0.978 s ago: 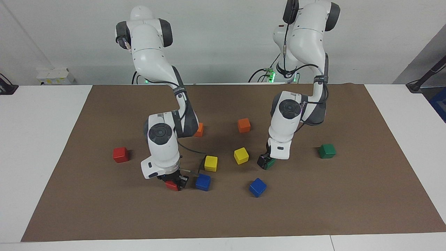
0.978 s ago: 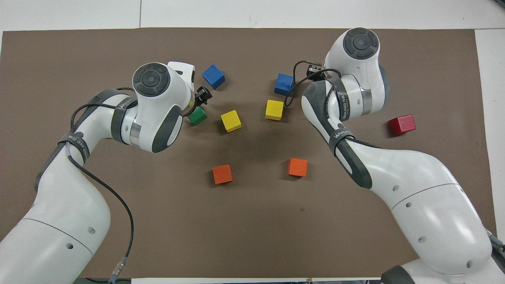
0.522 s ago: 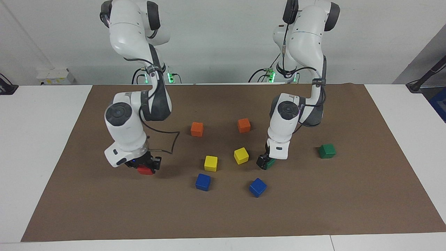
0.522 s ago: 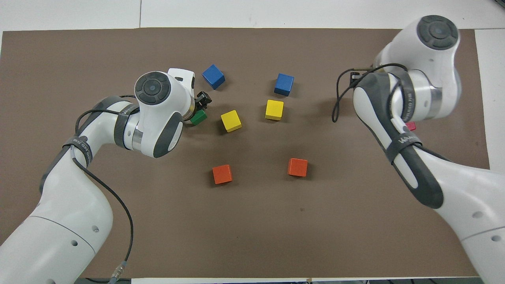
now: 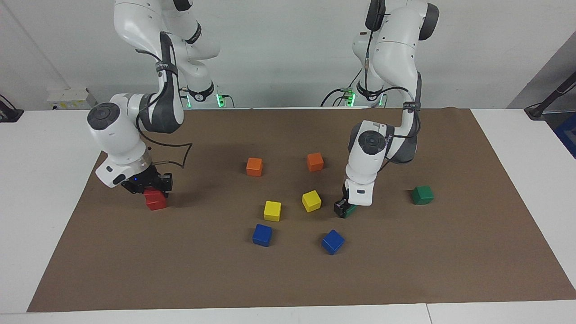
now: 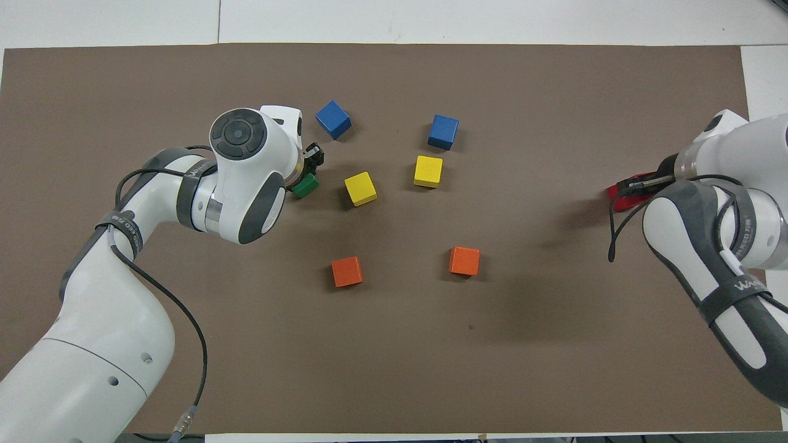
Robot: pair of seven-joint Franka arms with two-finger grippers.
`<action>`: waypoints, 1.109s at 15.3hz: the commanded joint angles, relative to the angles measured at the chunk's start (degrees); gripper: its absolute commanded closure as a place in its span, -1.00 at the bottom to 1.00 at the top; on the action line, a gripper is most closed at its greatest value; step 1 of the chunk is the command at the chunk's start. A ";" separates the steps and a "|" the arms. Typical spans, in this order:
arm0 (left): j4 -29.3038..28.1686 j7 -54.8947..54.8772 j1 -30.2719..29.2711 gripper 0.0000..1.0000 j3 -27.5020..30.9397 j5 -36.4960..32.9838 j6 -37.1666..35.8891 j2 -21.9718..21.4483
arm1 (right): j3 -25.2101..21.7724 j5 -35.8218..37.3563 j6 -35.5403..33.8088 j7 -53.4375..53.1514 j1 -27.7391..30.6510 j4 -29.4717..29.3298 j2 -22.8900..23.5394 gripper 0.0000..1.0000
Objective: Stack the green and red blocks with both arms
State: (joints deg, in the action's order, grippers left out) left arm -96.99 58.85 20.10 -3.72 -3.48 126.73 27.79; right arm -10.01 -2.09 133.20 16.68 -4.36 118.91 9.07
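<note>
Right pincer (image 5: 153,188): clamped on one red block (image 5: 152,194), held above the second red block (image 5: 156,204) at the right arm's end of the surface (image 5: 405,270). Left pincer (image 5: 345,208): clamped on a green block (image 5: 349,209), low beside a yellow cube (image 5: 311,200). Second green block (image 5: 422,195): alone, toward the left arm's end.

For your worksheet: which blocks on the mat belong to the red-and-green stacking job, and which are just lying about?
Job: red block in right gripper, above red block; green block at left gripper; free green block.
Lying about: orange blocks, yellow blocks, blue blocks.
</note>
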 commanded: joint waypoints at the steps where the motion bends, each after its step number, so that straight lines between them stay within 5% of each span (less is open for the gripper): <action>1: 7.25 -3.88 -0.67 1.00 0.81 -1.27 -12.36 -1.24 | 0.95 0.15 6.00 3.79 1.54 4.57 -1.69 1.00; 6: -1.78 -31.11 -11.02 1.00 0.73 -0.65 -19.42 -14.42 | 0.95 -0.20 9.09 3.54 1.81 4.48 0.15 1.00; 12: -7.50 -59.59 -21.93 1.00 0.82 3.03 -14.96 -16.37 | 0.95 -0.29 10.85 2.83 1.72 3.96 1.65 1.00; 16: -13.39 -61.49 -23.53 1.00 0.82 3.57 -4.15 -16.28 | 0.95 -1.69 10.85 2.92 1.55 3.96 1.65 1.00; 17: -14.36 -61.49 -23.53 1.00 0.82 3.57 -2.73 -16.11 | 0.95 -1.69 10.94 3.01 1.55 3.96 1.65 0.49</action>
State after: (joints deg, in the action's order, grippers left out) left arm -107.39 -1.52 -3.28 -2.43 -0.90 119.75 13.14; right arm -9.74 -2.91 143.11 18.95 -3.60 122.83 10.68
